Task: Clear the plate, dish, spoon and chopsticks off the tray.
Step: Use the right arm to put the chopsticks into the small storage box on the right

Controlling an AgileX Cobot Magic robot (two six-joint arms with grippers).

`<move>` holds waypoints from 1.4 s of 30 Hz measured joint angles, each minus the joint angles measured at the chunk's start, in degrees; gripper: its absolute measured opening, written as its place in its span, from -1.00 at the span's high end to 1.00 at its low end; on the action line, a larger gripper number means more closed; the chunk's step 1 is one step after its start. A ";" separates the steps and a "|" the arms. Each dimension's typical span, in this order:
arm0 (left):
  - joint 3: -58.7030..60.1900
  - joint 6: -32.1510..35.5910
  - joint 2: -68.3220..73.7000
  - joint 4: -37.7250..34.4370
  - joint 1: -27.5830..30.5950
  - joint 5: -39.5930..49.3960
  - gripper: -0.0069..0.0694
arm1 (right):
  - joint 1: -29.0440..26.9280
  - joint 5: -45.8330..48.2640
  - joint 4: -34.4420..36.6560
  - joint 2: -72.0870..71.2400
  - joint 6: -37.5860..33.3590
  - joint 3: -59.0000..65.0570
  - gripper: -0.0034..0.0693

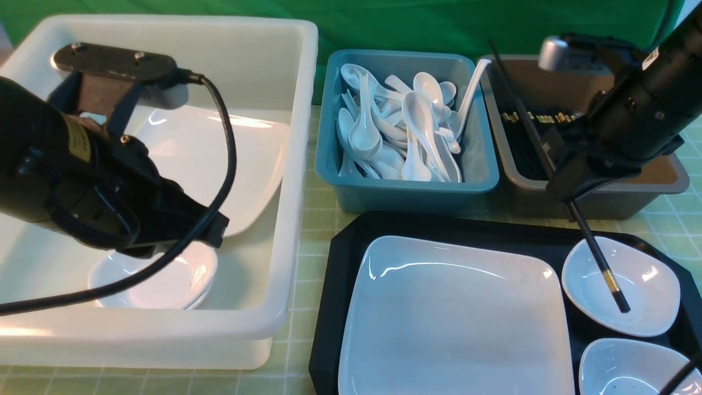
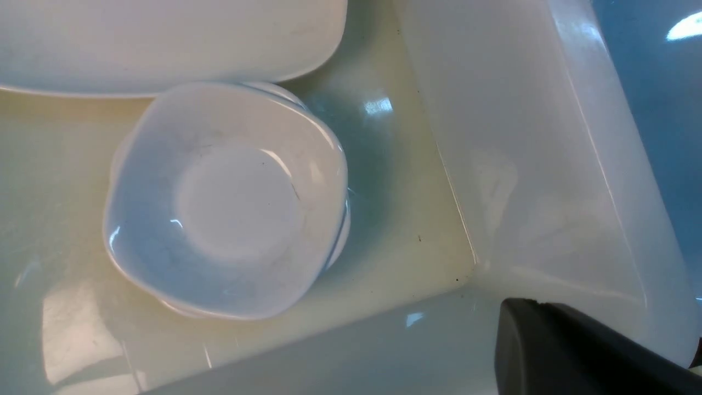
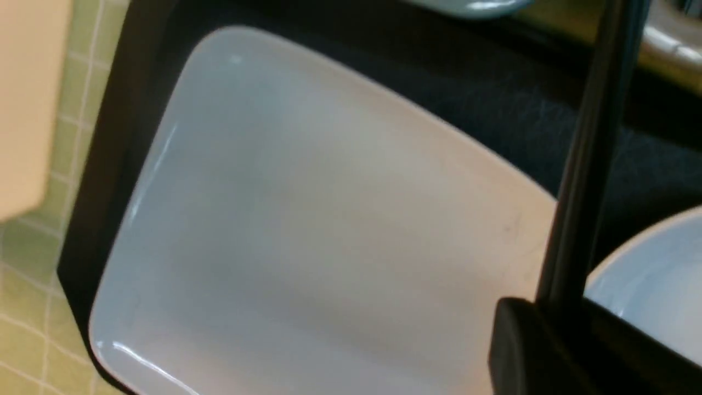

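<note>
Count on the tray: one plate and two small dishes, the farther and the nearer.

The chopsticks are off the tray, clamped in the right gripper. We cannot separate the two sticks. They tilt, with the gold-banded end low over the farther dish; we cannot tell if it touches. The other end reaches back over the brown tub.

The teal tub holds a heap of spoons, too piled to count.

In the white tub we see a large plate and a stack of small dishes, at least two. The left gripper hangs above the stack, pincer together and empty.

Edges: the plate lies close to the tray's left rim, with both dishes just beside its right edge. The tray's far rim sits near the teal and brown tubs. A strip of green mat separates the white tub from the tray.
</note>
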 joint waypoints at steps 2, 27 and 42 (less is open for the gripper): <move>0.00 0.00 0.00 -0.05 0.00 0.00 0.84 | -2.24 0.00 2.43 2.37 -0.31 -1.64 0.79; 0.00 0.00 0.00 -0.23 0.00 1.00 0.84 | -18.84 -0.09 31.85 17.16 0.98 -8.64 0.79; 0.00 0.22 0.00 -1.63 0.00 2.25 0.84 | -19.42 -0.08 38.26 22.61 8.26 -8.64 0.79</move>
